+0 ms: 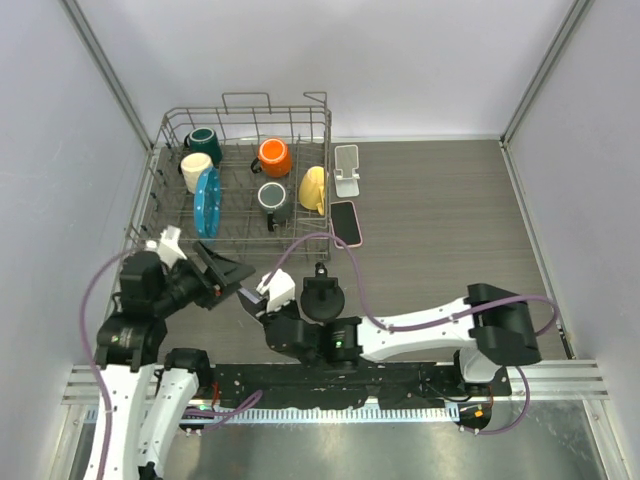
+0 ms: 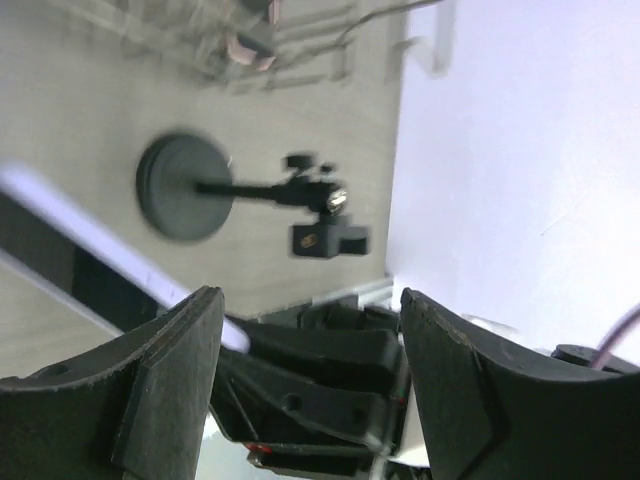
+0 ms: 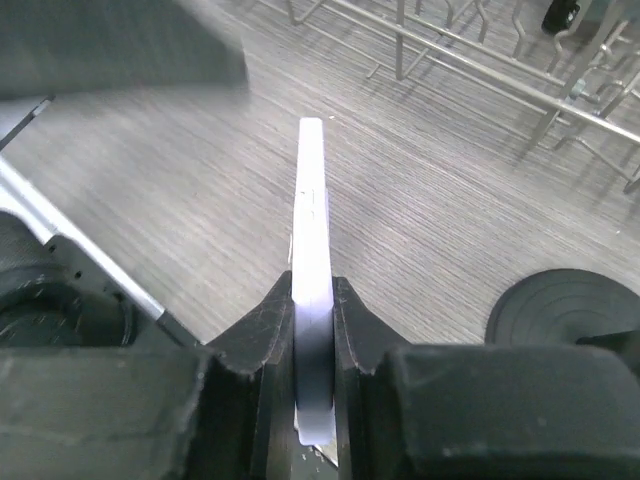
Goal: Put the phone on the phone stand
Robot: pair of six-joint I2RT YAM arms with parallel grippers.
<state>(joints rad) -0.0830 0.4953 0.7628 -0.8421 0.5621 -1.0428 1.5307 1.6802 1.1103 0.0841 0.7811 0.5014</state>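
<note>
Top external: wire rack point(image 1: 228, 143) is holding mugs point(image 1: 272, 156) and a blue plate point(image 1: 207, 200); right gripper point(image 3: 313, 330) is pinching a thin white-edged phone point(image 3: 311, 220); left gripper point(image 2: 310, 300) is gaping empty.

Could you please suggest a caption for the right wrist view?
Right end effector shut on a thin white slab, edge-on, dish rack beyond.

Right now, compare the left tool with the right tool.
The left tool is open and holds nothing; the right tool is shut on a thin white slab held edge-up. The left tool reaches rightward, the right tool leftward. Both are black and sit before the dish rack.
</note>
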